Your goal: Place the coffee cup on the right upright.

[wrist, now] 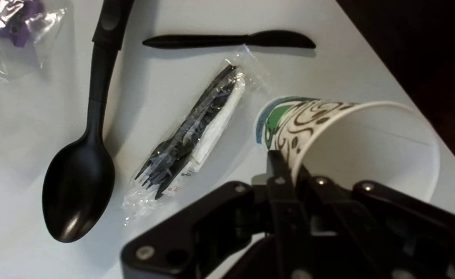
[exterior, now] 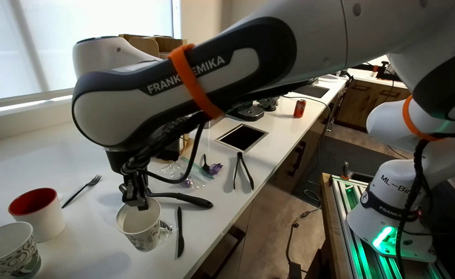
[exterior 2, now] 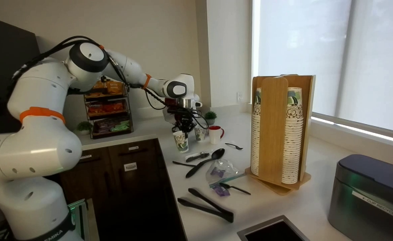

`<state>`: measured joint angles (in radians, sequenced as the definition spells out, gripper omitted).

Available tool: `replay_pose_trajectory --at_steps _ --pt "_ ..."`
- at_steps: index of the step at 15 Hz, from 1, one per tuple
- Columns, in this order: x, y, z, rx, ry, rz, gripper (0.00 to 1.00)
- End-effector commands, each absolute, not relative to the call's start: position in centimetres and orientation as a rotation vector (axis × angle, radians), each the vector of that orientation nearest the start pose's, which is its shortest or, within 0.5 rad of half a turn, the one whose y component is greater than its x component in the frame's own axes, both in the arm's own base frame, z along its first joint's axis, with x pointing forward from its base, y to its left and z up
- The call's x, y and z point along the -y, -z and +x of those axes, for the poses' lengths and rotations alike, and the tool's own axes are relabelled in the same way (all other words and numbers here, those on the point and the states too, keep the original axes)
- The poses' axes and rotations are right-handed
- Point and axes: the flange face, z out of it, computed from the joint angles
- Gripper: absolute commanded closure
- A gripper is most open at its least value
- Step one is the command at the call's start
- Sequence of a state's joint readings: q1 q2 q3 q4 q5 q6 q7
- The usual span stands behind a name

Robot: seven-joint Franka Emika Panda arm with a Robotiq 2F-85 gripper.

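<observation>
The coffee cup, a white paper cup with green and brown print, shows in both exterior views (exterior: pixel 142 230) (exterior 2: pixel 181 142) and in the wrist view (wrist: pixel 366 149). It leans, its open rim up towards the gripper and its narrower base down near the counter. I cannot tell whether the base touches the counter. My gripper (exterior: pixel 137 203) (wrist: pixel 292 168) is shut on the cup's wall at the rim, one finger outside and one inside. In an exterior view the gripper (exterior 2: pixel 185 130) partly hides the cup's rim.
A similar printed cup (exterior: pixel 8 254) (exterior 2: pixel 200 133) stands beside a white mug with red inside (exterior: pixel 39 221) (exterior 2: pixel 215 135). Near the held cup lie wrapped cutlery (wrist: pixel 192 131), a black knife (wrist: pixel 231 40) and a black spoon (wrist: pixel 78 190). The counter edge (wrist: pixel 397 83) runs close by the cup.
</observation>
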<state>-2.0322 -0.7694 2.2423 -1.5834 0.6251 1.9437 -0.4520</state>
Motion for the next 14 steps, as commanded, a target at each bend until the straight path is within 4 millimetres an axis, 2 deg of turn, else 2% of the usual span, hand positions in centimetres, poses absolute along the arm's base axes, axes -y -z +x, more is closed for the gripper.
replay_pose_trajectory --at_steps 1,6,10,11,12,14 --pt "-26.6 -29.4 63.7 0.675 -0.161 -2.982 0.99" --pt "-26.3 -28.3 64.8 0.617 -0.061 -2.96 0.99" --pt "-26.8 -27.3 65.1 0.603 -0.015 -2.965 0.99" --pt "-26.9 -27.2 65.2 0.609 -0.002 -2.969 0.71" --pt "-26.9 -27.2 65.2 0.61 0.01 -2.972 0.69" --pt "-27.0 -27.5 65.3 0.615 0.036 -2.988 0.57"
